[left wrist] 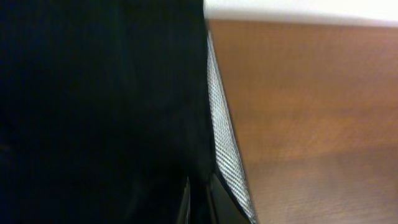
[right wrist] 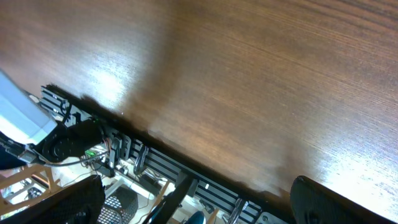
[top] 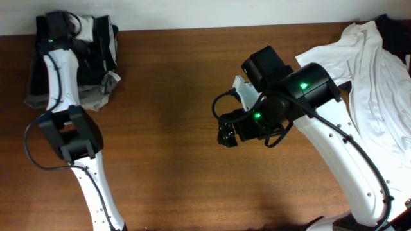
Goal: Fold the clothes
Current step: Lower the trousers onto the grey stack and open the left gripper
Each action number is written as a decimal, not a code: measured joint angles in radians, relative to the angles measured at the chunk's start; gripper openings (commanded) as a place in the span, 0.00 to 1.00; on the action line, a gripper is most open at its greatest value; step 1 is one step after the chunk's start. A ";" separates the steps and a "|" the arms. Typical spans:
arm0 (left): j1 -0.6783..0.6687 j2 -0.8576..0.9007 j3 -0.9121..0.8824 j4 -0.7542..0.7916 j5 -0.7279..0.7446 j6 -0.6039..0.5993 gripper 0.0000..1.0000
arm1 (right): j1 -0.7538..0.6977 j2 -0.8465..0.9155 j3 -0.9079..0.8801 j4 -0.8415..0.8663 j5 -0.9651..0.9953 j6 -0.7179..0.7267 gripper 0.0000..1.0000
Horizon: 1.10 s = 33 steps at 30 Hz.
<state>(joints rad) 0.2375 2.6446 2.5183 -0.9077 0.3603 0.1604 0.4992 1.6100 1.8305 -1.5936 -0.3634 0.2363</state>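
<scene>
A pile of folded dark and grey clothes (top: 103, 77) lies at the table's far left corner. My left gripper (top: 59, 31) is moving over this pile. The left wrist view is filled by black cloth (left wrist: 99, 106) with a grey woven edge (left wrist: 224, 143); the fingers (left wrist: 200, 205) barely show, and their state is unclear. A crumpled white shirt (top: 379, 83) lies at the far right. My right gripper (top: 228, 136) hovers over the bare table middle, well apart from the shirt. In the right wrist view it (right wrist: 199, 208) is wide open and empty.
A dark garment (top: 393, 25) lies behind the white shirt at the far right corner. The right wrist view looks across the wooden table (right wrist: 236, 74) to its front edge (right wrist: 186, 163), with a metal frame and cables below.
</scene>
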 measured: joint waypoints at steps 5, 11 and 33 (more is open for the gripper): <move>-0.016 0.027 -0.002 -0.185 0.011 0.007 0.00 | 0.000 0.000 0.000 0.000 0.002 0.000 0.99; -0.016 0.021 0.042 0.006 0.006 0.006 0.01 | 0.000 0.000 0.000 0.002 0.010 0.000 0.99; -0.018 0.066 0.132 0.051 0.004 -0.008 0.99 | 0.000 0.000 0.000 0.017 0.023 0.000 0.99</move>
<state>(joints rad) 0.2192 2.7106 2.6503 -0.8566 0.3641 0.1520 0.4992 1.6100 1.8305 -1.5768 -0.3405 0.2363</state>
